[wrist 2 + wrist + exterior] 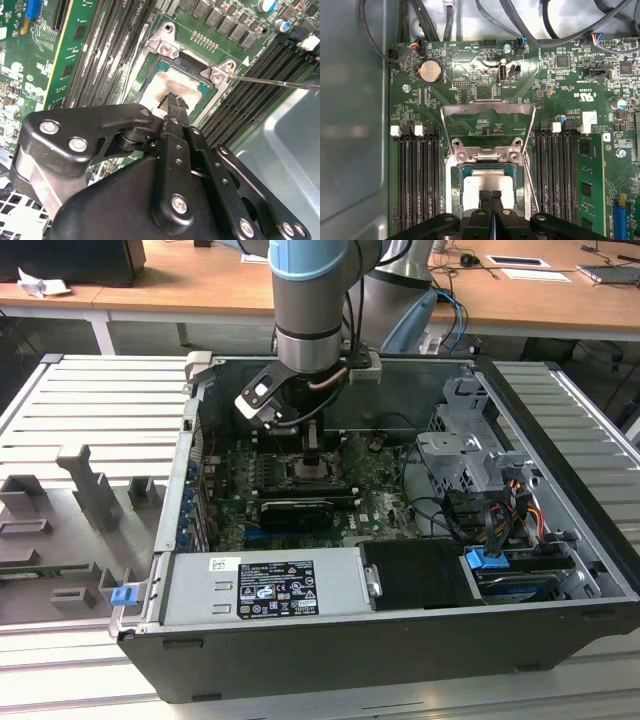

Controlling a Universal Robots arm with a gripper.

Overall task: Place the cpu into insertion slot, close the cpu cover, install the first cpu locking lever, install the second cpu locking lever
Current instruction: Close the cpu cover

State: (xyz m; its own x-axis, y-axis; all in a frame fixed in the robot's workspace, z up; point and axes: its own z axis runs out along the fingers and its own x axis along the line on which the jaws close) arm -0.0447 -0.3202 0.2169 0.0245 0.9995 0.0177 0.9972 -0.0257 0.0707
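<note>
The cpu (487, 181), a pale silver square, lies flat in the insertion slot (452, 186) on the green board. The same cpu (186, 86) appears in the second wrist view inside the slot's metal rim (165, 48). The cpu cover (487, 104), a silvery frame with a window, is swung open and stands back from the slot. My gripper (491, 194) is shut, fingertips pressed together with nothing between them, right over the cpu's middle, at or just above its top face. In the exterior view the gripper (312, 456) reaches down into the open computer case. A thin wire lever (275, 83) sticks out beside the slot.
Long black memory slots (417, 185) flank the socket on both sides. Cables (530, 30) run across the case wall behind the board. A drive cage (465, 455) and a power supply (270, 585) crowd the case. A grey fixture tray (90, 500) lies at the exterior view's left.
</note>
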